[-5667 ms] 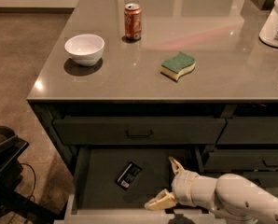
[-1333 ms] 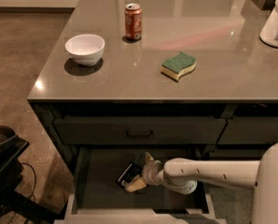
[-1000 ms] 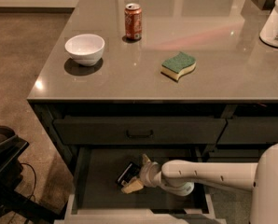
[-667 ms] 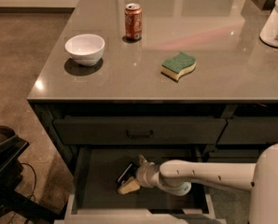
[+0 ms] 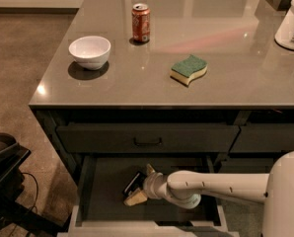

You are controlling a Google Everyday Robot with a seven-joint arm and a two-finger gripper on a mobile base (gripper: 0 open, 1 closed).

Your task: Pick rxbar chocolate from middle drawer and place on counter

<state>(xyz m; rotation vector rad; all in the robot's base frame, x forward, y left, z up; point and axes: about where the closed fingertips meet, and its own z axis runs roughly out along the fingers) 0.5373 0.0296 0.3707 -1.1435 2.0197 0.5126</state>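
I'm watching the gripper (image 5: 141, 184) reaching into the drawer (image 5: 102, 191) from 3 o'clock, having crept slightly toward 9 since a moment ago. Its fingers are standing spread either side of the rxbar (image 5: 132, 183), which is still lying unmoved on the drawer floor.

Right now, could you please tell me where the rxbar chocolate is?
In the camera view, the rxbar chocolate lies in the open middle drawer, left of centre on its floor, right at the gripper that reaches in from the right.
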